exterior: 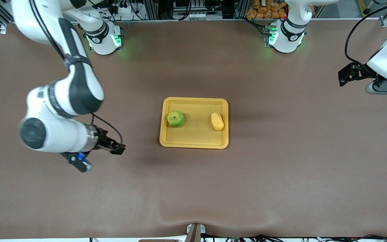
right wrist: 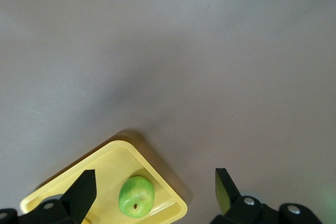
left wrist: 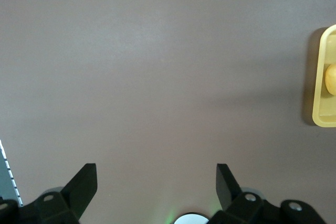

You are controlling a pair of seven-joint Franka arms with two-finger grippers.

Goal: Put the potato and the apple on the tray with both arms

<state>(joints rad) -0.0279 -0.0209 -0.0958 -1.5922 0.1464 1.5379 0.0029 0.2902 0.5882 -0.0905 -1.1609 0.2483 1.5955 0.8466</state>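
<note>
Tray [exterior: 194, 143]: one yellow-orange tray lies flat near the middle of the brown table [exterior: 281, 174]. Its long sides run from the right arm's end of the table toward the left arm's end.
Apple [exterior: 175, 118]: one green apple sits in the tray, in the part toward the right arm's end. Its stem dimple faces upward, a little toward the robots' bases.
Potato [exterior: 217, 121]: one yellow-orange potato lies in the tray, in the part toward the left arm's end, just beside that rim. Its long axis runs from the bases' side toward the front camera, slightly tilted, and the narrower end is toward the bases.
Apple and potato: they are well apart, with bare tray floor between them.
Right gripper [exterior: 117, 148]: it hangs over bare table, toward the right arm's end and away from the tray. Its fingers stand wide and hold nothing. It points nearly straight down at the table.
Left gripper [exterior: 344, 76]: it hangs over bare table near the left arm's end, well apart from the tray. Its fingers stand wide and hold nothing.
Count: one tray, one apple, one potato, two arms, two grippers.
</note>
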